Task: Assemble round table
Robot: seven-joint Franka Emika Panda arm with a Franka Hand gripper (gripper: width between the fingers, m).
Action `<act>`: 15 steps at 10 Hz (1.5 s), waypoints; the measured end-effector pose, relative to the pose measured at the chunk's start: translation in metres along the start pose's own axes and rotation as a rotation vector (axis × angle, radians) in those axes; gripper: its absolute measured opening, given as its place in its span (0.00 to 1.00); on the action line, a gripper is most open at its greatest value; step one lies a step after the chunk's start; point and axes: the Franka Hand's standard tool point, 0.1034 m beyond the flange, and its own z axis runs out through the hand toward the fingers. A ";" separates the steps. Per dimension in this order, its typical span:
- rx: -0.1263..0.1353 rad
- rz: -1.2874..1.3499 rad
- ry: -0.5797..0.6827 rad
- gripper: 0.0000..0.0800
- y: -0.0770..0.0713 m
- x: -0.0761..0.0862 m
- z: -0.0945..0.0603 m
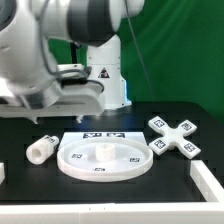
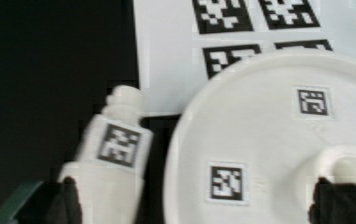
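The large white round disc (image 1: 103, 156) lies flat on the black table, with a raised socket at its centre. It fills much of the wrist view (image 2: 281, 120). The short cylindrical leg (image 1: 40, 150) lies on its side at the exterior view's left of the disc and shows in the wrist view (image 2: 114, 140) right beside the disc's rim. The cross-shaped foot (image 1: 175, 137) lies at the exterior view's right. My gripper (image 2: 201, 205) is open and empty, above the disc's rim and the leg, its dark fingers (image 2: 59, 200) wide apart. In the exterior view the gripper (image 1: 84, 112) hangs above the disc's back left.
The marker board (image 1: 105, 133) lies just behind the disc, and shows in the wrist view (image 2: 228, 40). The robot's white base (image 1: 105, 75) stands behind it. A white block (image 1: 208, 180) sits at the front right edge and another (image 1: 3, 172) at the front left edge.
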 end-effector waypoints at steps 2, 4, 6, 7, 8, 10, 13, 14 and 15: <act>-0.021 -0.003 0.148 0.81 0.004 0.012 -0.006; -0.049 -0.022 0.336 0.81 -0.012 0.014 -0.011; -0.089 -0.062 0.501 0.81 -0.032 0.011 0.005; -0.118 -0.067 0.605 0.81 -0.041 0.015 0.007; -0.139 -0.075 0.702 0.81 -0.054 0.014 0.011; -0.165 -0.083 0.809 0.81 -0.054 0.013 0.015; -0.174 -0.068 0.871 0.81 -0.054 0.014 0.018; -0.165 -0.068 0.859 0.81 -0.069 0.017 0.028; -0.156 -0.070 0.848 0.81 -0.081 0.022 0.035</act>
